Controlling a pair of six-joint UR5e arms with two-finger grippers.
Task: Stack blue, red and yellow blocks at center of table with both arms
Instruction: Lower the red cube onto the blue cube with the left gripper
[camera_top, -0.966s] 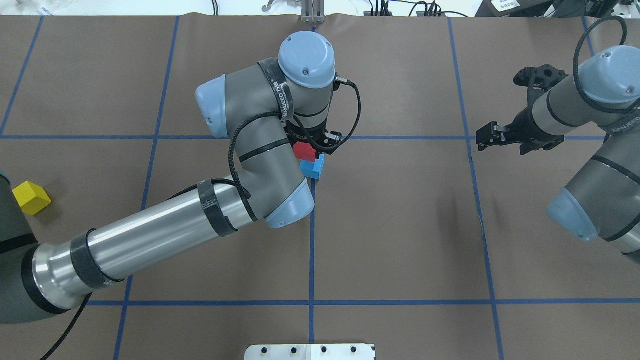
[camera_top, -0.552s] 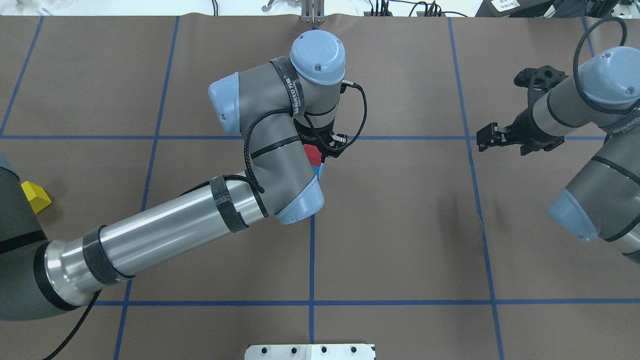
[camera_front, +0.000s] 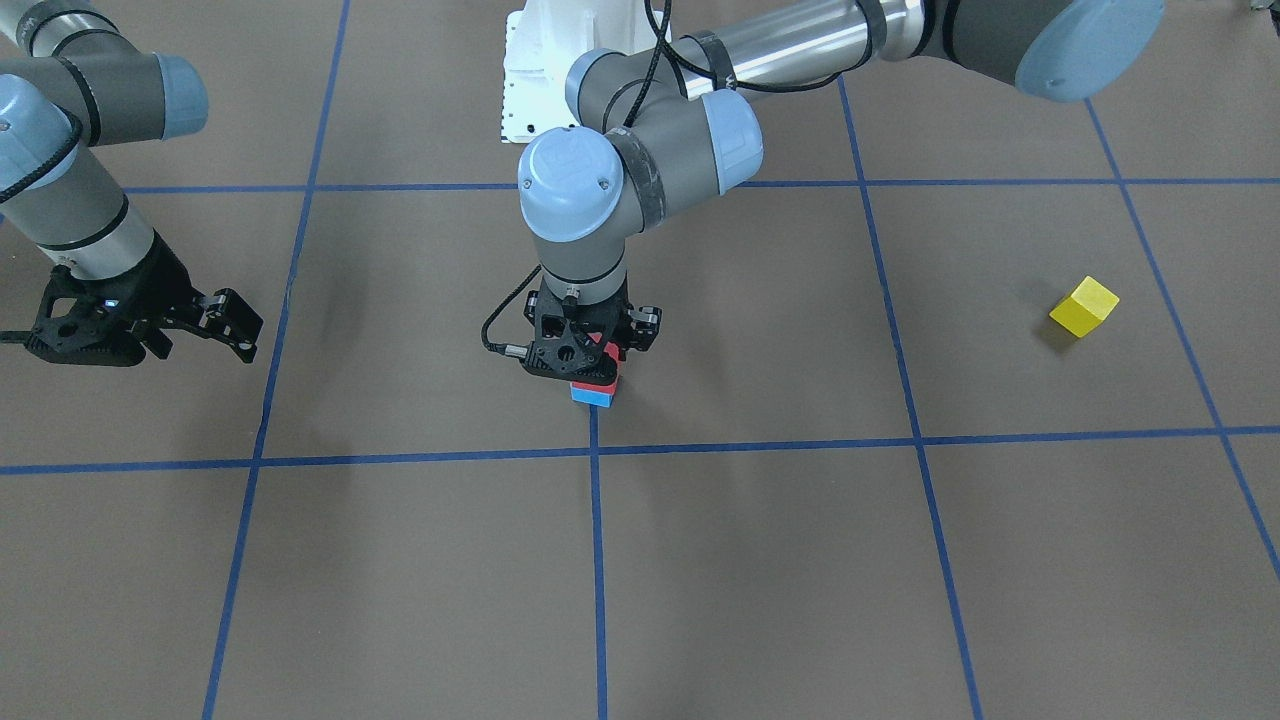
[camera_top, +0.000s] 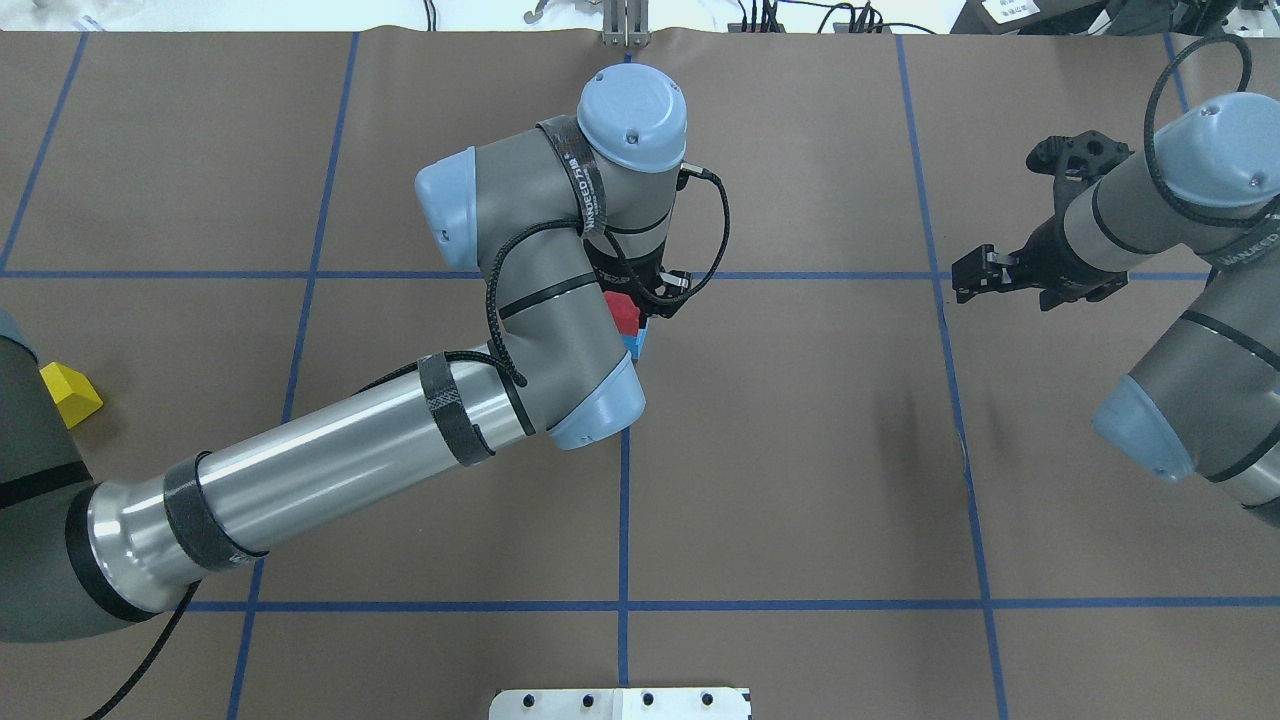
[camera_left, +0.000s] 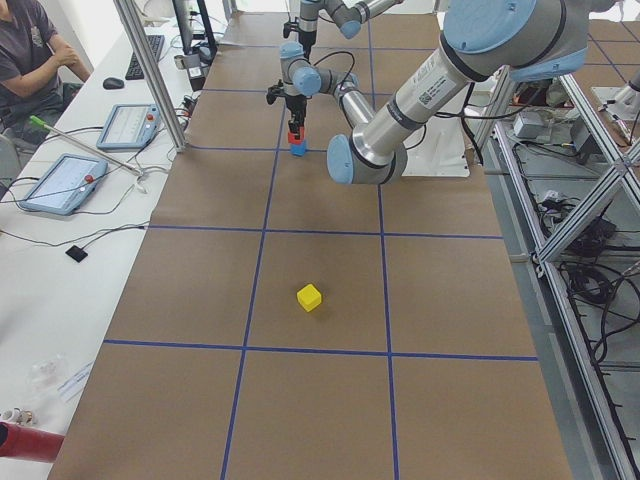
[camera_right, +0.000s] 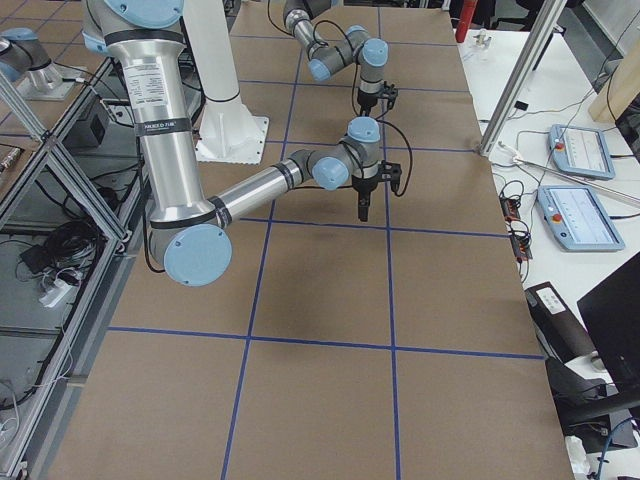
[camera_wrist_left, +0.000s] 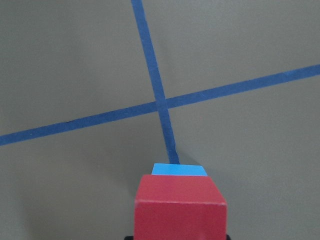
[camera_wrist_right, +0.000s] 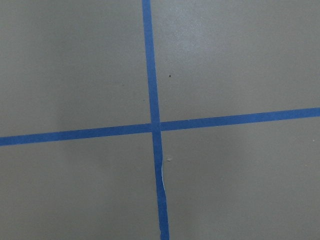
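Observation:
The red block (camera_front: 606, 362) sits in my left gripper (camera_front: 592, 372), which is shut on it from above. It is right over the light blue block (camera_front: 592, 396) and seems to rest on it, near the table's centre tape cross. In the left wrist view the red block (camera_wrist_left: 179, 210) fills the bottom and only a sliver of the blue block (camera_wrist_left: 179, 170) shows behind it. Overhead, the red block (camera_top: 625, 312) and blue block (camera_top: 636, 345) peek out beside the left wrist. The yellow block (camera_top: 68, 392) lies alone at the far left. My right gripper (camera_top: 962, 280) hovers open and empty at the right.
The white pedestal (camera_top: 620, 703) stands at the near table edge. My left forearm (camera_top: 330, 470) stretches across the left half. In the exterior left view, tablets (camera_left: 62, 181) lie on a side desk and a person (camera_left: 28, 50) sits there.
Over the last second my left arm has shifted right with the red block, bringing it over the blue block. The right arm has not moved.

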